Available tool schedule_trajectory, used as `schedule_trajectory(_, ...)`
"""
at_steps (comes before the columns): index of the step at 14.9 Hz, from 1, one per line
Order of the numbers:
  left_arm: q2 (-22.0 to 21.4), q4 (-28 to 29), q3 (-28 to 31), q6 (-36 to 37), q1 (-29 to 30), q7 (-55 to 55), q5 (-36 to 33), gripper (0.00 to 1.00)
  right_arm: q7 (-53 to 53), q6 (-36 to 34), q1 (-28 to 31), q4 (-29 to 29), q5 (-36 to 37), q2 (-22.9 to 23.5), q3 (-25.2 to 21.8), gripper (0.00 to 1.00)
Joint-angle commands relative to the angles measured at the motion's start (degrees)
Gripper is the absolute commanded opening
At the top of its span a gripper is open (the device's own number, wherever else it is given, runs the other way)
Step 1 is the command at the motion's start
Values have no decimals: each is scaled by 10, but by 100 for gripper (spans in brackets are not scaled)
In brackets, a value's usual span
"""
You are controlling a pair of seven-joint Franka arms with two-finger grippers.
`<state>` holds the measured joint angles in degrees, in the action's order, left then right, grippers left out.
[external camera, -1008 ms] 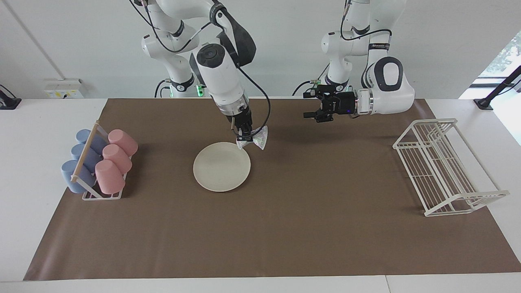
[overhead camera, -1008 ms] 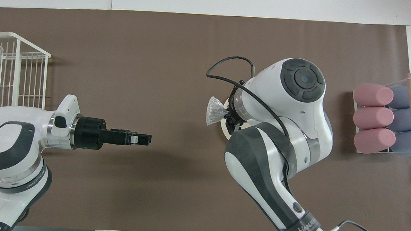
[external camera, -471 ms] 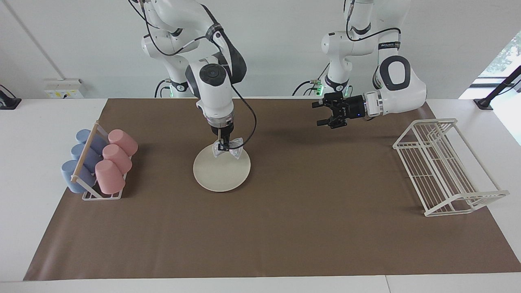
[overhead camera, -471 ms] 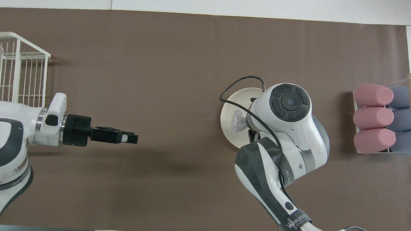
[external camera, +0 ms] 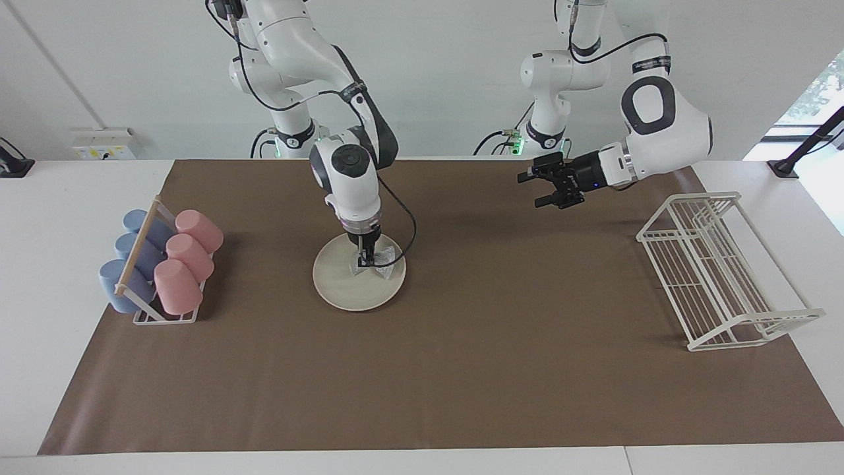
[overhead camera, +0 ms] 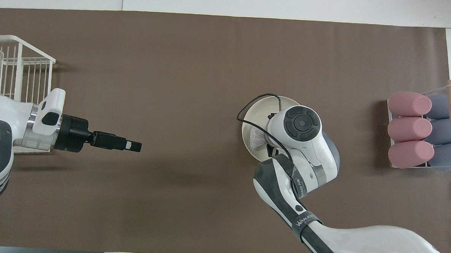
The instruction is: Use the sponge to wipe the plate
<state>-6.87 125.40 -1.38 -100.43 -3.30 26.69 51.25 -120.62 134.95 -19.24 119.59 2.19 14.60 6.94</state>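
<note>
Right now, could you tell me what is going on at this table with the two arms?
The right gripper is shut on the silvery sponge and has it down on the cream plate, on the part of the plate nearer the robots. The left gripper is open and empty, and that arm is moving through the air over the brown mat, toward the white wire rack. Pink and blue cups lie in a holder at the right arm's end.

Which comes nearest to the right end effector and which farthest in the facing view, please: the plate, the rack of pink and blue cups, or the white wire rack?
Ranked from the right end effector, which is shut on the sponge:
1. The plate, directly under it.
2. The rack of pink and blue cups, at the right arm's end of the table.
3. The white wire rack, at the left arm's end.
</note>
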Motion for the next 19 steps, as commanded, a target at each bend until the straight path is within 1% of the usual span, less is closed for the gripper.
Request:
schedule_trajectory(1, -7, -38, -7, -7, -8, -86, -81, 100, 2, 4, 11, 0, 16, 3, 4, 0)
schedule_trajectory(4, -9, -65, -13, 1, -8, -135, -142, 100, 5, 4, 28, 4, 34, 9, 3, 0)
schedule_trajectory(8, -8, -122, -15, 36, -9, -199, -250, 100, 5, 4, 57, 12, 59, 9, 3, 0)
schedule_trajectory(12, -8, -171, -19, 81, -8, -219, -337, 100, 6, 3, 84, 13, 81, 10, 3, 0)
schedule_trajectory(15, -8, -204, -18, 105, -4, -230, -411, 100, 2, 8, 82, 13, 81, 10, 4, 0)
schedule_trajectory(18, -8, -241, -15, 124, -1, -248, -473, 100, -23, 58, 72, 13, 81, 17, 5, 0)
schedule_trajectory(19, -8, -248, -15, 127, 0, -264, -483, 100, -45, 72, 56, 12, 81, 18, 5, 0)
